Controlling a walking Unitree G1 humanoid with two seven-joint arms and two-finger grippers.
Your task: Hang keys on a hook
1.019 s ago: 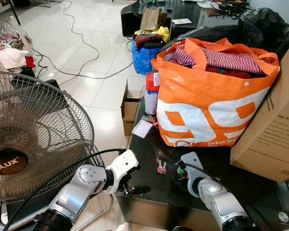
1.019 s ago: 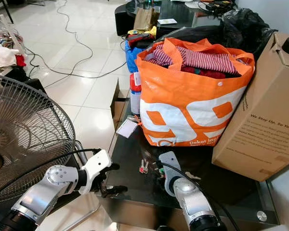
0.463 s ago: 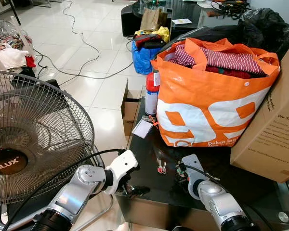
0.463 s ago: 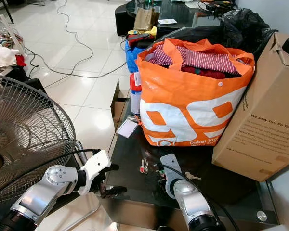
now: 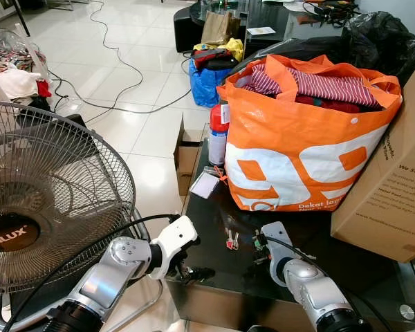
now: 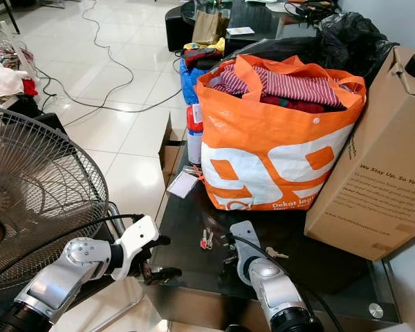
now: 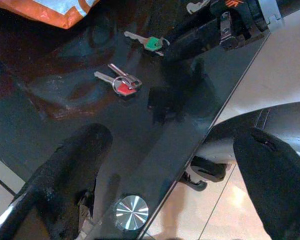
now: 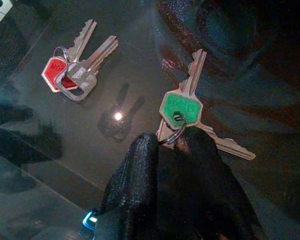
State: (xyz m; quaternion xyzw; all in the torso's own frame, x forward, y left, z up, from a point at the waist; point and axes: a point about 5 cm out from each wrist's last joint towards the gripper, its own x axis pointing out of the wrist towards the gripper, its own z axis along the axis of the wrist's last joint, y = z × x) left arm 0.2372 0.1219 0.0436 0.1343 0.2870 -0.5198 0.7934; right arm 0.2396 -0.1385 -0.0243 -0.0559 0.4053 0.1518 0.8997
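**Keys gripped, hanging still to do**

Right gripper pinches the ring of the green keys, which lie flat on the black glass table. Red keys lie untouched beside them. Left gripper hovers spread at the table edge. No hook visible

On a dark, glossy glass table top, the right gripper has its black fingers pinched together on the small metal ring of a green-headed key bunch at centre frame. A second bunch, red-headed keys, lies apart at upper left.
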